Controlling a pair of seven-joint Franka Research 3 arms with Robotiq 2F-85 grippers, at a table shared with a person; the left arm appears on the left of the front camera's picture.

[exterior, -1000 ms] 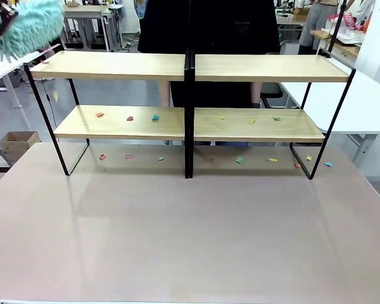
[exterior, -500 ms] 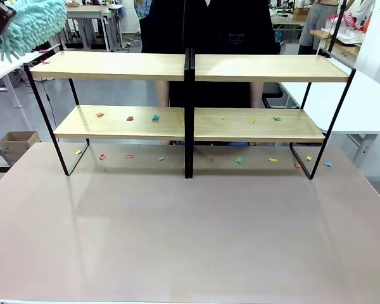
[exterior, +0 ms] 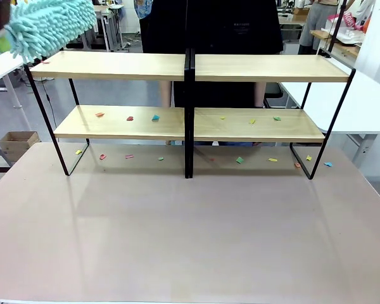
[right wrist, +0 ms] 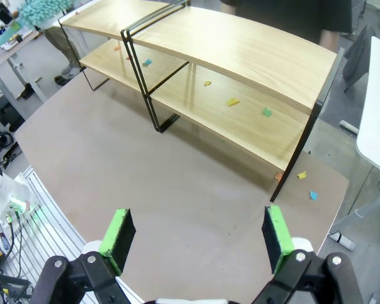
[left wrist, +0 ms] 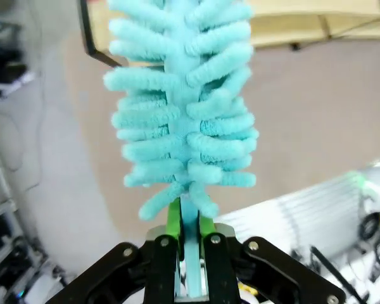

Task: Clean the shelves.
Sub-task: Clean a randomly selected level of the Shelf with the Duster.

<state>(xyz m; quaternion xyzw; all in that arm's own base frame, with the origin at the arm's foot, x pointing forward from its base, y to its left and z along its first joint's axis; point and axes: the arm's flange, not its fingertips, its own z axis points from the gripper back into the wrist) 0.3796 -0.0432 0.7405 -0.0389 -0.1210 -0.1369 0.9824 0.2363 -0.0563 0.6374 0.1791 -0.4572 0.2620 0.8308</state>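
Front view: the shelves [exterior: 259, 68] stand along the far edge of the table [exterior: 190, 240], with a person [exterior: 215, 25] close behind them. The teal duster [exterior: 47, 25] hangs over the left end of the top board; I cannot tell whether it touches. Both top boards look bare but for a small red scrap at the left end. Coloured paper scraps [exterior: 155, 118] lie scattered along both lower boards, and loose bits [exterior: 239, 160] sit on the table under the rack, toward its far edge. Judgement: cleaning has barely begun, and the lower boards are all left to do. The near table is beige, faintly glossy and bare. The room is a workshop with other tables, and a cardboard box [exterior: 19, 139] sits on the floor at left.

Left wrist view: my left claw [left wrist: 189, 221] is clamped narrow on the duster's handle, and the fluffy head rises ahead. A frame corner and board edge show beyond it.

Right wrist view: my right claw [right wrist: 197, 239] is spread wide and holds nothing. It is high above the table's near side, well apart from the shelves.
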